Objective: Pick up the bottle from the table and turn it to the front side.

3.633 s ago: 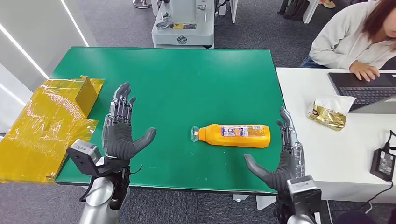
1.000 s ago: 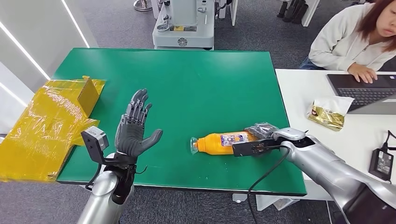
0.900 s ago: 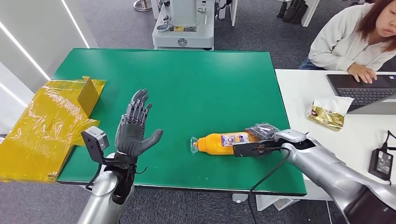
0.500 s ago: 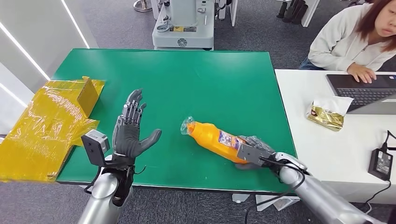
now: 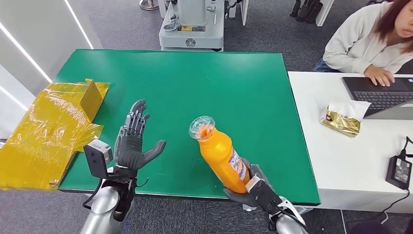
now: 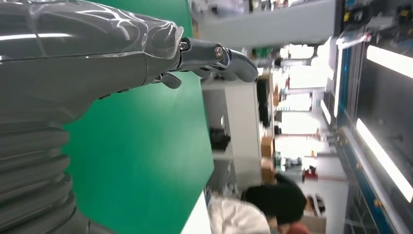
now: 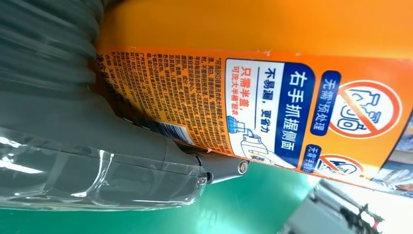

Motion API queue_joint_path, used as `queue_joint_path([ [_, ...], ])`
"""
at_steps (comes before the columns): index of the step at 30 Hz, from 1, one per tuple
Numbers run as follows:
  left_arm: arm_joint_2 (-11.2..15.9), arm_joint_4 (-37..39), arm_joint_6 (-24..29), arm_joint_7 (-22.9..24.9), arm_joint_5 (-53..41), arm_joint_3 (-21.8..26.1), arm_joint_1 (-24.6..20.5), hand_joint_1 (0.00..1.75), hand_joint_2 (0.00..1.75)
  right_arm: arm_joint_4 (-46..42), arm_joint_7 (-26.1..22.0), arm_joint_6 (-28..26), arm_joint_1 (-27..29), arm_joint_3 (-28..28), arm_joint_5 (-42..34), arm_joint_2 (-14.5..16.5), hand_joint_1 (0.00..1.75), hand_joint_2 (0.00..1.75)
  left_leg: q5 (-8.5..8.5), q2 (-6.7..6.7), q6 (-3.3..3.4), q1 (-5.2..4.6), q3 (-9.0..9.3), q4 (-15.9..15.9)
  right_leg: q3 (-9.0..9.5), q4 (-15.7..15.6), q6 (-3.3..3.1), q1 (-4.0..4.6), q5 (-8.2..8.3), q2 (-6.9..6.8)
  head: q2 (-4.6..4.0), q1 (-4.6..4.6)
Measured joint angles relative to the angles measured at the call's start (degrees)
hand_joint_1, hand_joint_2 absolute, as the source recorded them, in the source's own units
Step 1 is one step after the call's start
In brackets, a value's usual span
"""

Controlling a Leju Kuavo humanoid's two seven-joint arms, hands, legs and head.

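Now my right hand [image 5: 251,190] grips the orange bottle [image 5: 221,153] at its base, lifted off the green table [image 5: 195,83] near the front edge, cap tilted up and away. My left hand [image 5: 130,141], left of the bottle, hovers empty, fingers spread. I'd roll the wrist slowly, holding firm, until the label faces front.
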Motion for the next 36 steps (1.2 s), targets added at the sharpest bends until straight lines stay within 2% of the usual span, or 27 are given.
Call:
queue_joint_path([
  [7,0.5,3.6,-11.3,4.8,6.3,-1.5,-2.1,0.0,1.75,-2.4,-1.9,-1.0,0.5,-3.7,1.7,3.9,1.75,1.75,0.01,0.05,0.0,-0.01,0.01,0.0,-0.01,0.0,-0.01,-0.01,0.03,0.03,0.0,0.0],
  [11,0.7,7.1,-17.7,8.3,11.4,-3.7,-6.4,0.0,1.75,-1.8,-2.7,-1.3,-1.8,-5.2,2.7,6.3,1.75,1.75,0.03,0.09,-0.01,-0.01,0.02,0.0,-0.03,0.0,-0.08,-0.01,0.09,0.07,0.0,-0.01],
  [14,0.8,10.2,-20.2,10.0,15.4,-5.8,-10.4,0.0,1.75,0.0,-2.8,-1.3,-4.6,-5.9,3.0,7.7,1.75,1.75,0.08,0.09,-0.05,-0.01,0.03,0.0,-0.04,0.0,-0.11,-0.01,0.12,0.07,0.0,-0.01],
  [23,1.0,15.4,-19.1,10.9,18.7,-10.8,-19.2,0.0,1.75,6.4,-3.2,-0.4,-9.9,-7.1,3.3,9.9,1.75,1.75,0.09,0.08,-0.07,-0.01,0.0,0.1,-0.07,0.1,-0.11,-0.01,0.14,0.08,0.0,0.0],
  [36,0.7,17.0,-11.1,8.3,10.6,-15.5,-23.6,0.0,1.75,12.2,-2.4,1.6,-13.3,-7.1,1.6,11.4,1.75,1.75,0.09,0.08,-0.07,-0.01,-0.02,0.1,-0.09,0.1,-0.11,-0.01,0.14,0.08,0.0,0.0],
])
